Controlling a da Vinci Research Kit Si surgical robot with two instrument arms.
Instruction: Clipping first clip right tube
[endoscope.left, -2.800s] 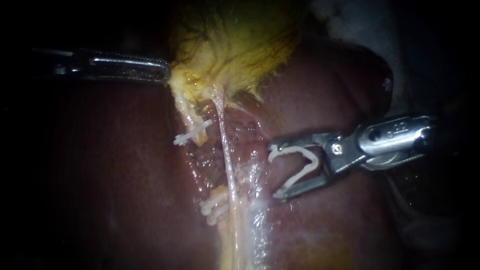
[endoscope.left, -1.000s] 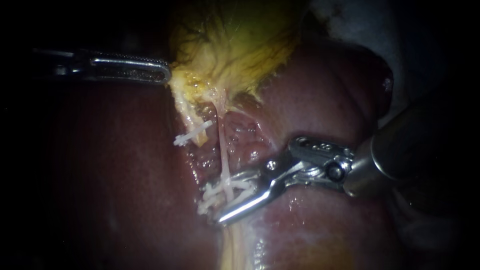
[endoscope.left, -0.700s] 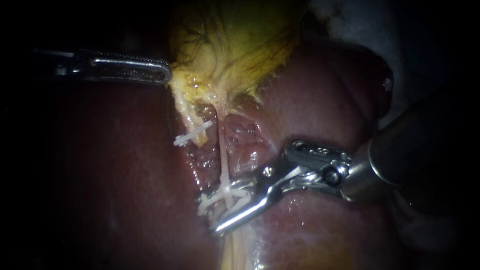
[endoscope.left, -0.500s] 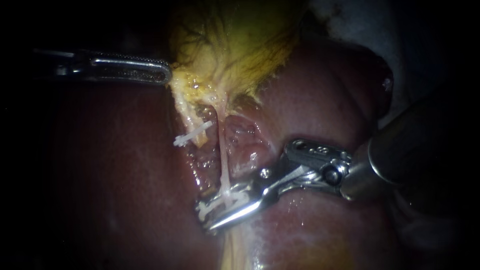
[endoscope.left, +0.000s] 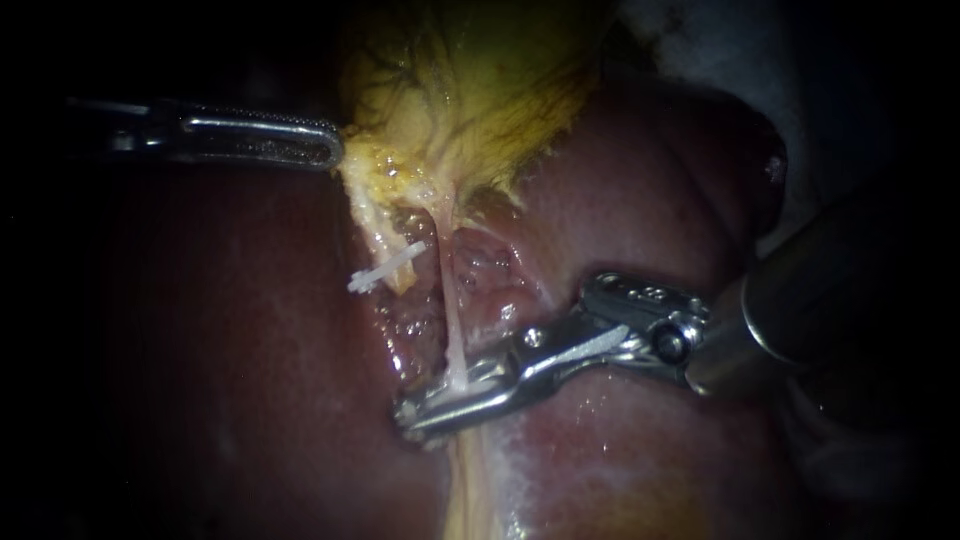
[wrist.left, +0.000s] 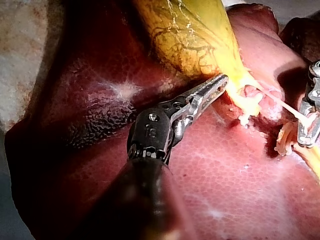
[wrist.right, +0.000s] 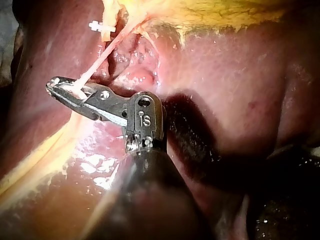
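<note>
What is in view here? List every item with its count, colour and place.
Dark red liver: one, red-brown, under everything else.
Yellow-green gallbladder: one, yellow with dark veining, lying on the liver's far part.
Thin pale right tube: one, whitish, running from the gallbladder down into the right instrument's jaws.
Yellowish left tube: one, pale yellow, beside the right tube.
White plastic clip: one clearly seen, white, across the left tube; white bits at the right instrument's jaws, count unclear.
Left instrument: one, silver, jaws shut on the gallbladder's edge.
Right instrument: one, silver, jaws shut across the right tube.
</note>
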